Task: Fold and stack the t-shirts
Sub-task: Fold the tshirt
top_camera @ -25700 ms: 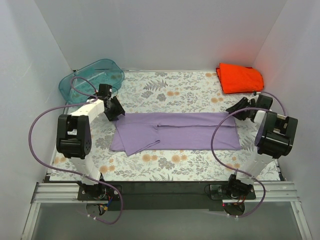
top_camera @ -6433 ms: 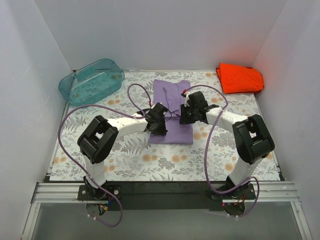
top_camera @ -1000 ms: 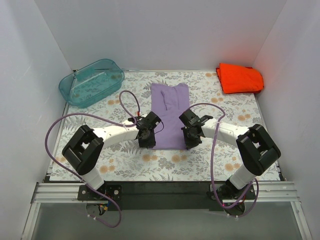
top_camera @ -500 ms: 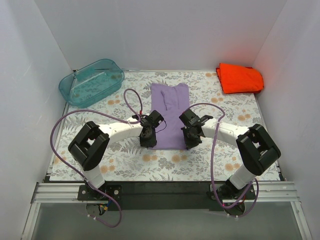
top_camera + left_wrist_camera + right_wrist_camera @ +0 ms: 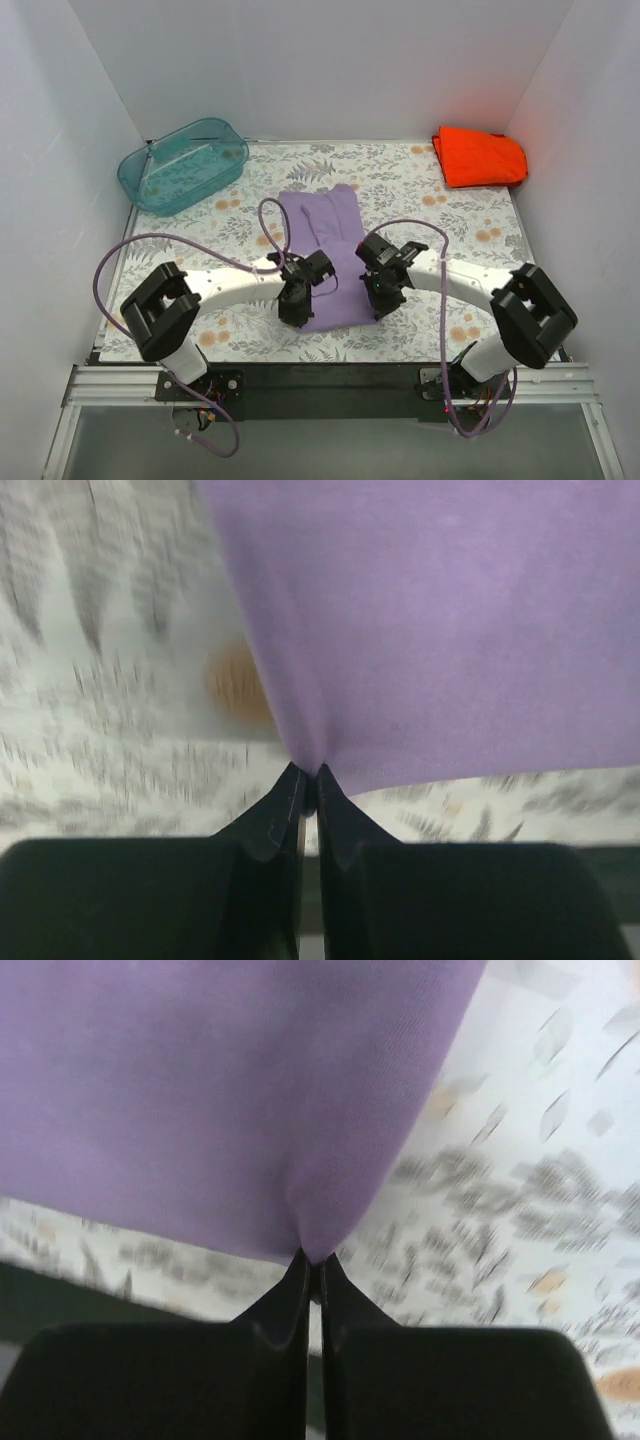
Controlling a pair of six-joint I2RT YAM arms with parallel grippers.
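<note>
My left gripper has just clamped the lower-left corner of the lavender shirt. My right gripper pinches the lower-right corner, so the next fold looks ready.

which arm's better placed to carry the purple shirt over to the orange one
Probably right: the right fingers pinch the purple t-shirt, and the orange t-shirt lies on that side.

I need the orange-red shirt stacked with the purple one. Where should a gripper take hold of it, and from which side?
Pinch the orange-red shirt along its near left edge, coming in from the middle of the workspace. It lies folded in the far right corner, with the back wall and right wall close by, so those sides likely leave a gripper no room.
</note>
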